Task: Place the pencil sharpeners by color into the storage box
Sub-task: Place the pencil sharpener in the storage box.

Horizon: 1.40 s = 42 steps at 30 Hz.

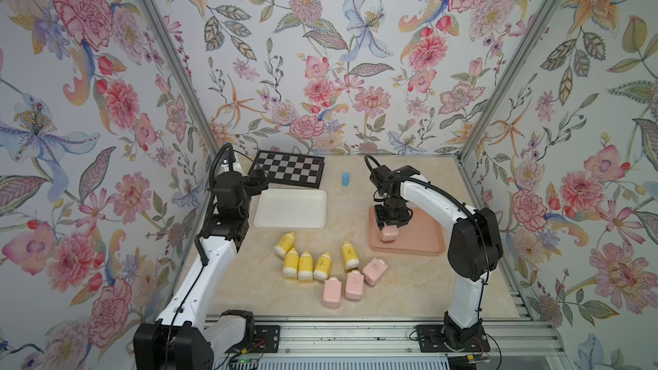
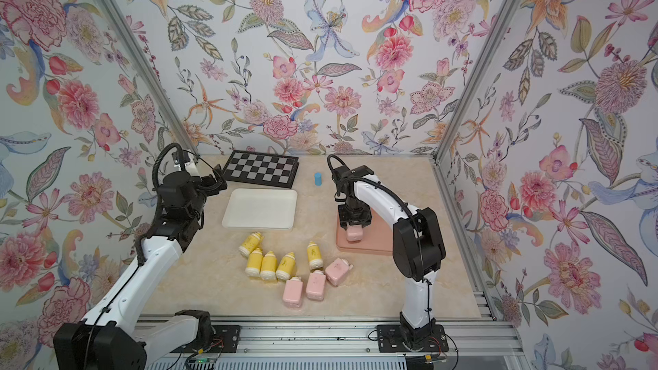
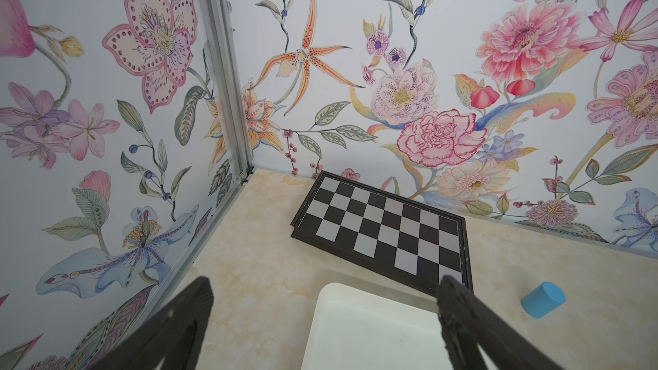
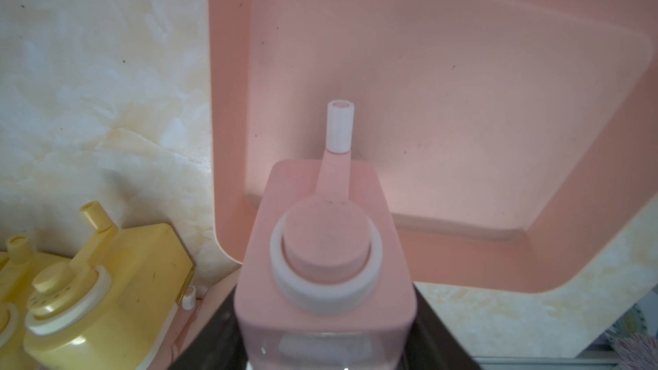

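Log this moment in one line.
right gripper: holds pink sharpener over pink tray | left gripper: open | yellow sharpeners: on table

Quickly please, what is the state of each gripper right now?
Left gripper: jaws open, holding nothing.
Right gripper: jaws shut on a pink pencil sharpener.

yellow pencil sharpeners (image 1: 285, 243) (image 1: 291, 262) (image 1: 306, 265) (image 1: 322, 266) (image 1: 350, 255): five.
pink pencil sharpeners (image 1: 332, 293) (image 1: 354, 285) (image 1: 374, 271): four; three loose on the bench (image 1: 249, 290), plus the held pink sharpener (image 1: 388, 237).
trays: two; one white tray (image 1: 290, 208), one pink tray (image 1: 420, 240).
chessboard (image 1: 287, 168): one.
blue cylinder (image 1: 345, 179): one.
bench: one.
grippers: two; the left gripper (image 3: 325, 284) and the right gripper (image 1: 389, 228), one on each robot arm.
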Each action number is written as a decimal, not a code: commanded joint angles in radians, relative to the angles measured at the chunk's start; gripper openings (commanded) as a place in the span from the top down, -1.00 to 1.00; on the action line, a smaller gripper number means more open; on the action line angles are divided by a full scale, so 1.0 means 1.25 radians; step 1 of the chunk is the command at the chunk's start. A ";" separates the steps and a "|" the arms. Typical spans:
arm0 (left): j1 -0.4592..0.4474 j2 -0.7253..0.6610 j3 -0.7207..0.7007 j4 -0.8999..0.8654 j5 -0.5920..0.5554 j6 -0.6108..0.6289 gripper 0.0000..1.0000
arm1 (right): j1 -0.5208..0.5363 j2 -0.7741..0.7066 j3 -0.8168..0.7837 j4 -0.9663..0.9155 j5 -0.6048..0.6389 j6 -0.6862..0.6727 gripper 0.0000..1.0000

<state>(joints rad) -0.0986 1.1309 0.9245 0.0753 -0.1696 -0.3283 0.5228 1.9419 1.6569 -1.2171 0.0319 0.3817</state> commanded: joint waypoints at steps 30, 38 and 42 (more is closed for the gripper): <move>-0.012 -0.022 -0.014 0.017 -0.019 0.019 -0.99 | 0.032 0.031 -0.052 0.050 -0.028 0.120 0.25; -0.011 -0.026 -0.017 0.019 -0.020 0.021 -0.99 | 0.034 0.033 -0.055 0.054 -0.028 0.143 0.25; -0.011 -0.028 -0.017 0.020 -0.022 0.022 -0.99 | 0.035 0.036 -0.052 0.056 -0.028 0.150 0.25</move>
<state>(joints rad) -0.1051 1.1160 0.9203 0.0761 -0.1726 -0.3210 0.5571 1.9770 1.5936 -1.1351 -0.0109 0.5400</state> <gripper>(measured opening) 0.995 0.565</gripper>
